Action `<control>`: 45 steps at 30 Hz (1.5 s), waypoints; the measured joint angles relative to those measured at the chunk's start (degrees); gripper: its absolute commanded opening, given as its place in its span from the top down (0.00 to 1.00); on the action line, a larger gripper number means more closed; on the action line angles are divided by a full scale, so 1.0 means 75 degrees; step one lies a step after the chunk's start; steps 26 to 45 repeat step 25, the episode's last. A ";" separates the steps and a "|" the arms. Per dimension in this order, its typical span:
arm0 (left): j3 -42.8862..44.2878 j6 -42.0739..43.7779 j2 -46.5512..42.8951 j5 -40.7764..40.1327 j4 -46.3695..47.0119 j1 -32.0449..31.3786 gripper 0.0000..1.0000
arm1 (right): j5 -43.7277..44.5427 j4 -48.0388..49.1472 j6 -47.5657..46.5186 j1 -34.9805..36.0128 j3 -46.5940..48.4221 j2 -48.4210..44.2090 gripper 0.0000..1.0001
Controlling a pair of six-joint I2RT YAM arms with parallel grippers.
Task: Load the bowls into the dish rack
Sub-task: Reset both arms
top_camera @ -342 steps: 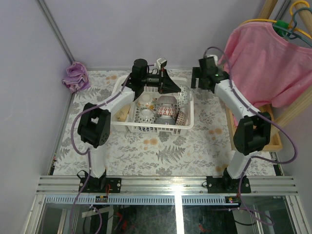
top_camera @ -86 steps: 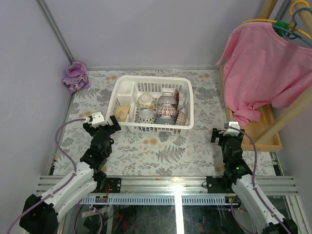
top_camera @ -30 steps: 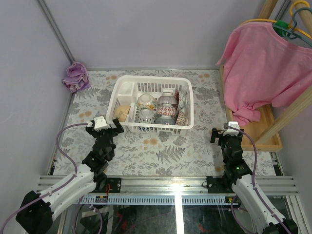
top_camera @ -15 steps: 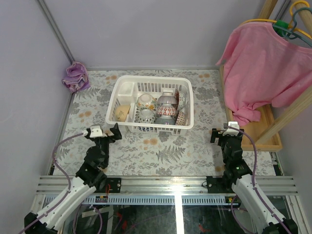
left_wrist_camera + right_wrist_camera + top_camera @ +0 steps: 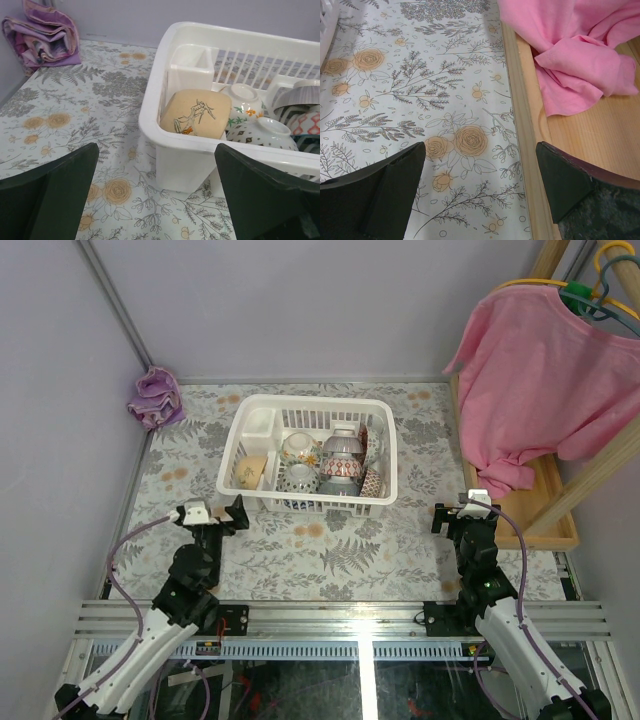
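**Dish rack** [image 5: 309, 401]: white and slotted, taken as the landmark.

**Bowls** [image 5: 322, 466]: several lay packed inside the rack, and none showed outside it.

**Left gripper** [image 5: 213, 512]: it sat just before the rack's near-left corner, jaws spread wide and holding nothing.

**Right gripper** [image 5: 462, 515]: it sat well off the rack's near-right side, jaws likewise spread and empty.

**Step:** loading appeared finished. The next move probably called only for parking both arms.

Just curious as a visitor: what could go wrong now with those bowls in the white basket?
The patterned ceramic bowls sit tilted in the white slotted plastic dish rack; a nudge might tip them. The open left gripper sits close to its near wall and could bump it. The pink shirt droops near the right gripper and might snag.
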 measured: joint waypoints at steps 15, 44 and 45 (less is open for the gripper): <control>-0.0006 0.0079 -0.0160 0.0020 -0.0175 0.0015 0.00 | -0.0003 0.0000 0.0000 0.0000 0.0000 0.0003 0.01; -0.0006 0.0079 0.0070 -0.0012 -0.0178 0.0015 0.00 | -0.0003 0.0020 0.0000 0.0000 0.0000 0.0041 0.01; -0.0006 0.0079 0.0070 -0.0012 -0.0178 0.0015 0.00 | -0.0003 0.0020 0.0000 0.0000 0.0000 0.0041 0.01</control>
